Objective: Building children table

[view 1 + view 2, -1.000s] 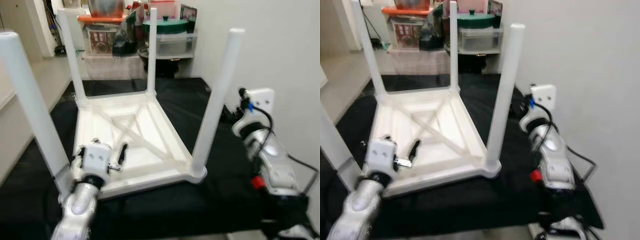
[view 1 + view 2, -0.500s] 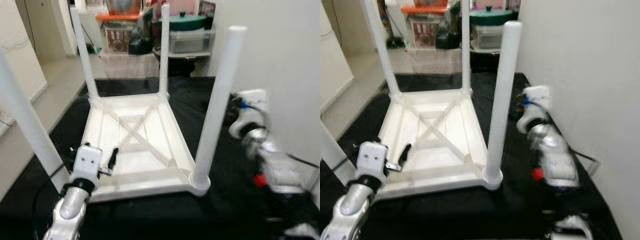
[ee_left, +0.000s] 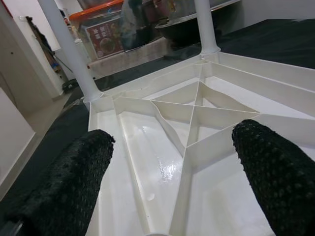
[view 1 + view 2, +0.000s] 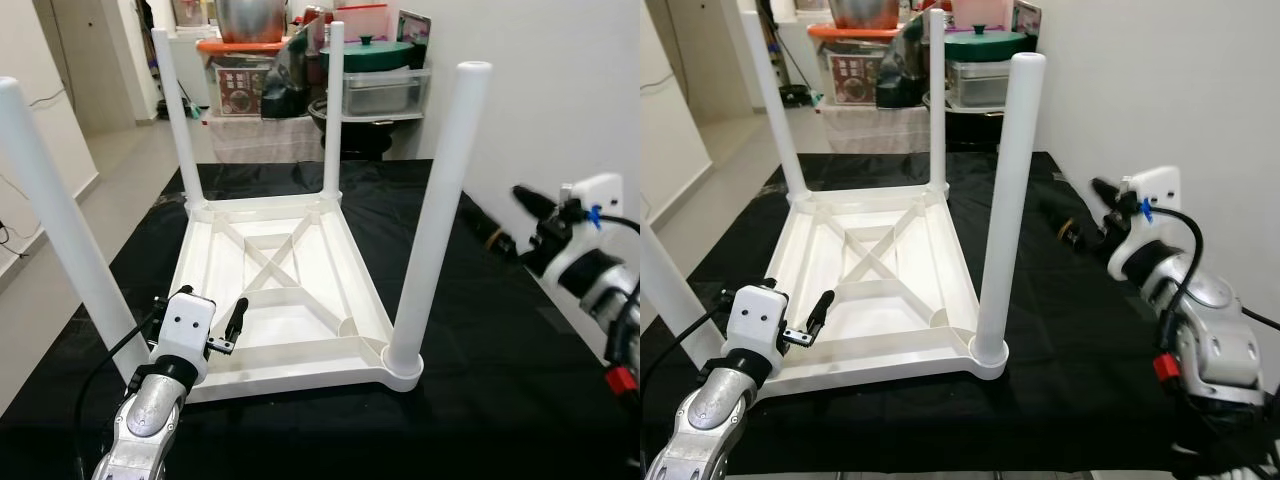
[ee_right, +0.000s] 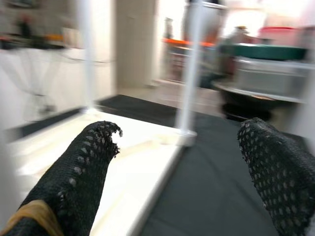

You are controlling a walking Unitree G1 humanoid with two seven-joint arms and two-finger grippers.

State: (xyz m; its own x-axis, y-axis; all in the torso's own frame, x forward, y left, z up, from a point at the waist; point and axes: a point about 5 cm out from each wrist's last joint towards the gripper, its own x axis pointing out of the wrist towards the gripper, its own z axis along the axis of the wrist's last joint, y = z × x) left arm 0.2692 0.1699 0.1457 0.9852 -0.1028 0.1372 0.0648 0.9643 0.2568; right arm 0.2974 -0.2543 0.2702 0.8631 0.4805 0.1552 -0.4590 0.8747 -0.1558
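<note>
Swung out to the side since a second ago, that right gripper (image 4: 1092, 187), now hanging above the black mat (image 4: 480, 330) well apart from the table and pointing away toward the far end. Looks spread wide and holding nothing, going by the right wrist view, both fingers (image 5: 74, 172) far apart. Blurry though, so probably mid-swing.

Left gripper (image 4: 238, 315) barely shifted, parked just over the near rim of the upside-down white table (image 4: 285, 300), also spread open with nothing in it, aimed along the ribbed underside toward the far legs.

Sits flat on the mat, top down, all four legs sticking straight up, near right leg (image 4: 438, 215) between the two arms. Looks basically assembled, guessing only the flip is left. Long axis runs away from the robot, so left arm is way closer to the frame; right has to come back in past that near right leg.
</note>
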